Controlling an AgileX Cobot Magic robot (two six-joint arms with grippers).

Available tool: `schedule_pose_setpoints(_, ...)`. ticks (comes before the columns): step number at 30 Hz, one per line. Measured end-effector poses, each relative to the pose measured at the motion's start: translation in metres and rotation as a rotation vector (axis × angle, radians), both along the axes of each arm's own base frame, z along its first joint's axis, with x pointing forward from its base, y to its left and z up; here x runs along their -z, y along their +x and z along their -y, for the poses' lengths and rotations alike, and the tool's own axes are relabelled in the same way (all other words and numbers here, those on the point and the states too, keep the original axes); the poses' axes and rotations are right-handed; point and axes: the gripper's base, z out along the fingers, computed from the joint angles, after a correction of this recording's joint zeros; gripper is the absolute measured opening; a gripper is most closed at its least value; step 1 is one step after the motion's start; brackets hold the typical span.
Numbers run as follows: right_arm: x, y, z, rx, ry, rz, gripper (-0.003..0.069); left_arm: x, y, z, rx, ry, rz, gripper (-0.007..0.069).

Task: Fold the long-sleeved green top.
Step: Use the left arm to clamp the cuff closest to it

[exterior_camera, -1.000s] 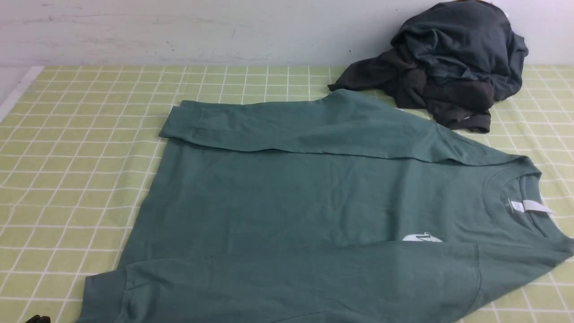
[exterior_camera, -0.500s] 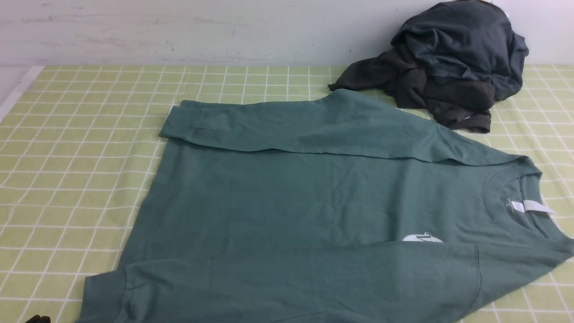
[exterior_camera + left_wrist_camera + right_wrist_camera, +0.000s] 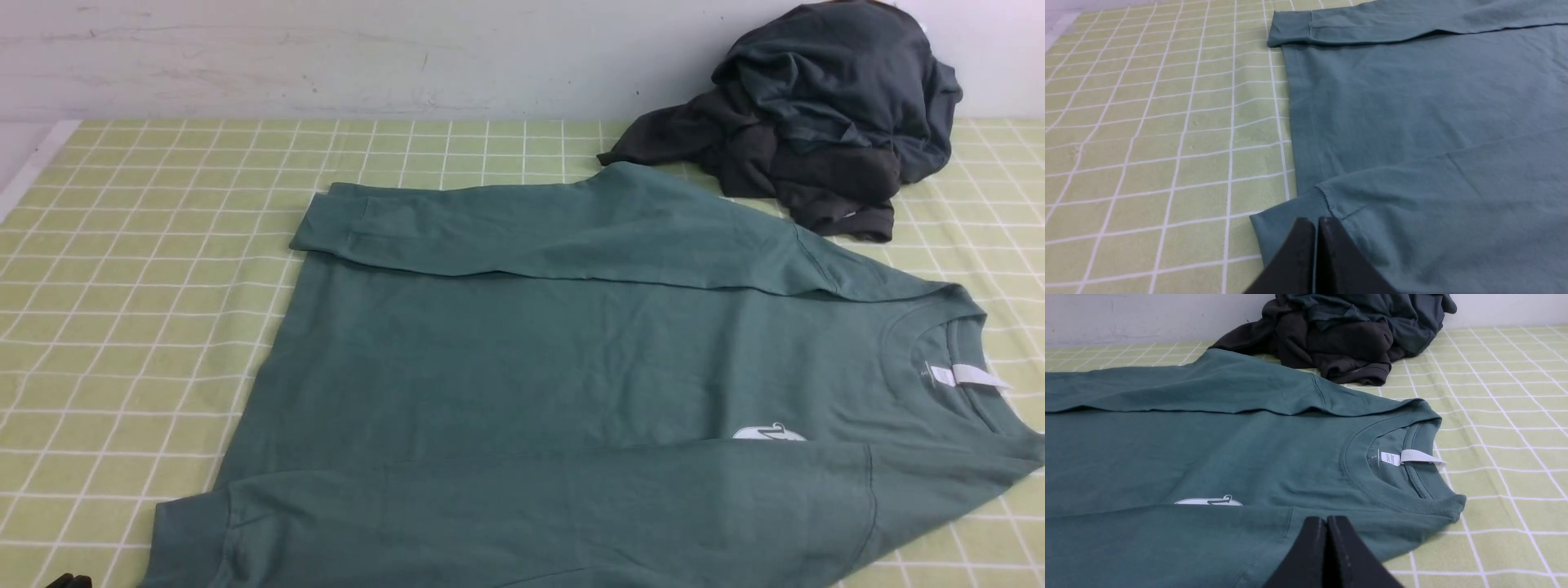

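Front view: A green long-sleeved top (image 3: 522, 359) lies spread across a table (image 3: 106, 343) covered in a pale green checked cloth, its neck to the right, its hem to the left and its long axis running left to right. Both sleeves appear to be folded in over the body, one along the far side and one along the near side, leaving what looks like a long panel ready for its next fold. A heap of dark clothes (image 3: 841, 98) sits at the far right, close to the top's far edge, and could be snagged by a careless sweep.

The left gripper (image 3: 1316, 224) and right gripper (image 3: 1327, 522) each show fingers together, with no cloth seen pinched between them. The top lies ahead of both hands and between the two ends they serve: the left is nearer the hem, the right nearer the collar (image 3: 906, 343). The next move probably calls for the hands to open and take the near edge, or for one to take an end and carry it along the length.

The front view takes in both ends of the far sleeve but catches only a sliver of the left arm's hardware at the near left corner. The wrist views show the fingertips, and the right one shows the neck label (image 3: 1390, 458) and collar more closely.
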Motion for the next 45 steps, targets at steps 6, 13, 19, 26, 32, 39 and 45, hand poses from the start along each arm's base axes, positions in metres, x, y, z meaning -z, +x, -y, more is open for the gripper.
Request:
schedule_pose_setpoints(6, 0.0, 0.0, 0.0, 0.0, 0.0, 0.0, -0.0013, 0.0, 0.0, 0.0, 0.0, 0.0, 0.0, -0.0001)
schedule_pose_setpoints(13, 0.0, 0.0, 0.0, 0.0, 0.001, 0.003, -0.0014, 0.0, 0.0, 0.0, 0.0, 0.0, 0.001, -0.0001)
schedule_pose_setpoints(19, -0.018, 0.002, 0.001, 0.017, 0.039, 0.217, -0.0014, -0.017, 0.004, 0.0, 0.001, -0.022, 0.209, -0.0001)
schedule_pose_setpoints(26, -0.064, -0.011, 0.007, 0.06, 0.084, 0.751, -0.0014, -0.064, -0.005, 0.0, 0.002, -0.101, 0.729, -0.0001)
schedule_pose_setpoints(32, -0.089, -0.034, 0.011, 0.071, 0.168, 1.124, -0.0014, -0.097, -0.031, -0.004, 0.026, -0.239, 1.183, -0.0001)
schedule_pose_setpoints(39, -0.11, -0.043, 0.013, 0.064, 0.227, 1.196, -0.0014, -0.132, -0.041, -0.005, 0.095, -0.437, 1.169, -0.0001)
schedule_pose_setpoints(45, -0.206, -0.044, 0.008, 0.067, 0.078, 1.038, -0.0011, -0.197, 0.001, 0.0, 0.01, -0.299, 0.608, -0.0001)
